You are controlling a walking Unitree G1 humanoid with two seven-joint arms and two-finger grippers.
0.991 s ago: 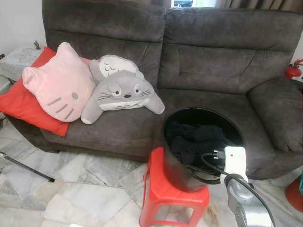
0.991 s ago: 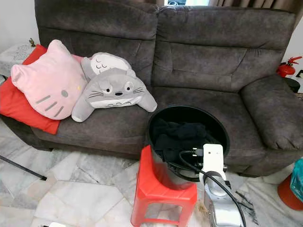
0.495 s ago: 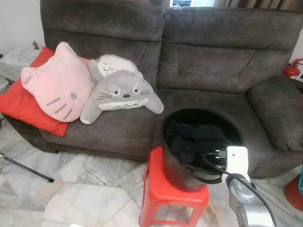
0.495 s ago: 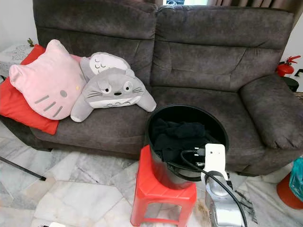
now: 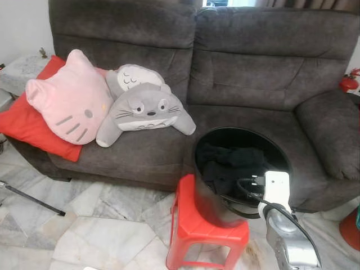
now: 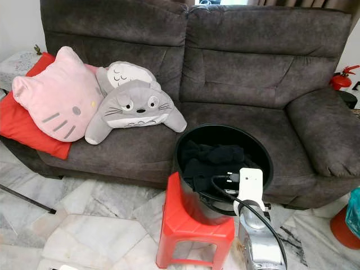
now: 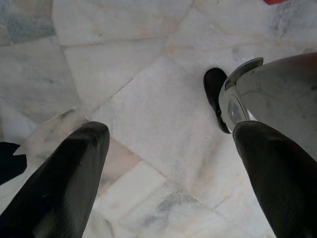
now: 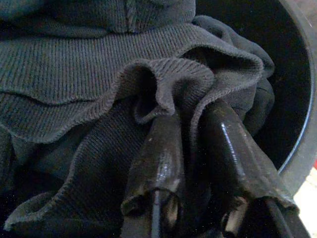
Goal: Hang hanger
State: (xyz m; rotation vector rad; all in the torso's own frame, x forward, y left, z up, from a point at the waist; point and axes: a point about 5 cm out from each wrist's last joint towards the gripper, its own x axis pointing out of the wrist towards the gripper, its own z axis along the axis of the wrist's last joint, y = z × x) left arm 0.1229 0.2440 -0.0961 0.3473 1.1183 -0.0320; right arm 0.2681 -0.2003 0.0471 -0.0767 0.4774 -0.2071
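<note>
The right claw [image 8: 190,148] is sunk in the round black bucket [image 6: 185,140] on the red plastic stool [image 6: 194,230], its fingers pinched together on a fold of dark ribbed knit garment [image 8: 99,99]. No hanger can be made out, so the step in hand is judged to be retrieval, and a straight lift clear of the rim is called for next. The left claw [image 7: 168,168] hangs idle over the marble floor [image 7: 148,99], fingers apart.

Dark knitted garment [image 8: 99,74], crumpled, inside black bucket [image 6: 264,154], on red stool [image 6: 191,228]
</note>
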